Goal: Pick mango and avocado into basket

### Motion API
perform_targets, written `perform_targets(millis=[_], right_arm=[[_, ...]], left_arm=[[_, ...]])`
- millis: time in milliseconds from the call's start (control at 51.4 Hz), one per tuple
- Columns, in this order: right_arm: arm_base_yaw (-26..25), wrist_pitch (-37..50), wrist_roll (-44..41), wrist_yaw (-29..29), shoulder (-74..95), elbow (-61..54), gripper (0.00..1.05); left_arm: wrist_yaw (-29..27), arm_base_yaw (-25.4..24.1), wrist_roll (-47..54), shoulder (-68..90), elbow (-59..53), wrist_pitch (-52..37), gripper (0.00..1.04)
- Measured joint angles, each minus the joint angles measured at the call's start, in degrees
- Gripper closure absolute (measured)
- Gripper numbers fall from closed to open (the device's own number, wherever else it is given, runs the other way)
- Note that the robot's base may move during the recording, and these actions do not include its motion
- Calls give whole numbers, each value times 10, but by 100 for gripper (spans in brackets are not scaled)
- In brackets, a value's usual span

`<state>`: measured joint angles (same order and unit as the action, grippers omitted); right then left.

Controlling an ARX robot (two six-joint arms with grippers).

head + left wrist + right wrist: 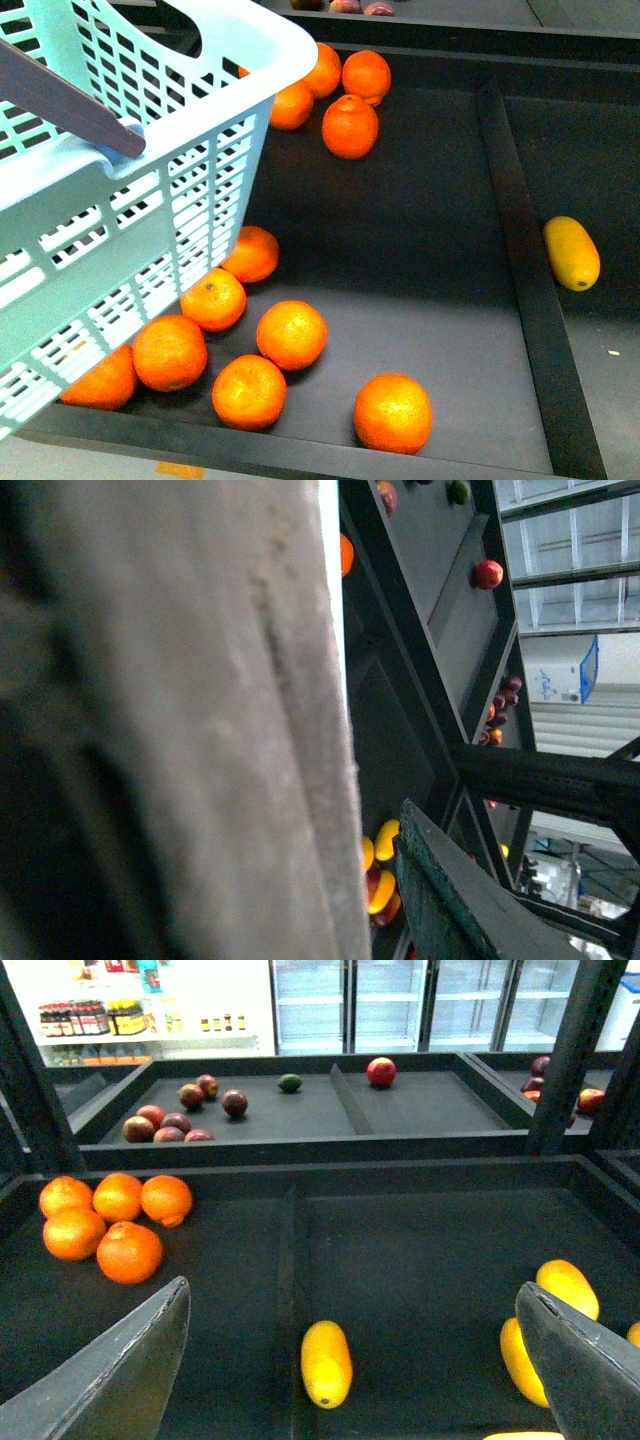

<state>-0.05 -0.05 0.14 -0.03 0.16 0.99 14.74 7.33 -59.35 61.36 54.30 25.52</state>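
The aqua basket (150, 190) hangs tilted at the left of the front view, over the oranges. In the left wrist view its grey rim (200, 730) fills the left half of the picture, with my left gripper (375, 880) shut on it. A yellow mango (571, 252) lies alone in the right compartment. In the right wrist view that mango (326, 1362) lies beside the divider, below and between the wide-open fingers of my right gripper (352, 1290), which holds nothing. A small dark green avocado (290, 1083) sits in the far tray. A finger of my left gripper shows in the front view.
Several oranges (290, 335) lie in the left compartment, some under the basket. A raised divider (520, 270) separates it from the mango's compartment. More mangoes (567, 1288) lie further along. Dark red fruits (180, 1120) and a red apple (380, 1071) are in the far trays.
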Motion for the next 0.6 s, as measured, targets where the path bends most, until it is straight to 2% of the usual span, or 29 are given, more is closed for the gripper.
perform_targets(millis=[136, 409, 603], right_arm=[[0, 0, 0, 0, 0, 0, 9], [0, 0, 0, 0, 0, 0, 9], [0, 0, 0, 0, 0, 0, 9]], left_arm=[[-27, 46, 14, 48, 25, -40, 76], [-21, 180, -7, 172, 104, -95, 76], [-12, 237, -15, 217, 138, -101, 76]])
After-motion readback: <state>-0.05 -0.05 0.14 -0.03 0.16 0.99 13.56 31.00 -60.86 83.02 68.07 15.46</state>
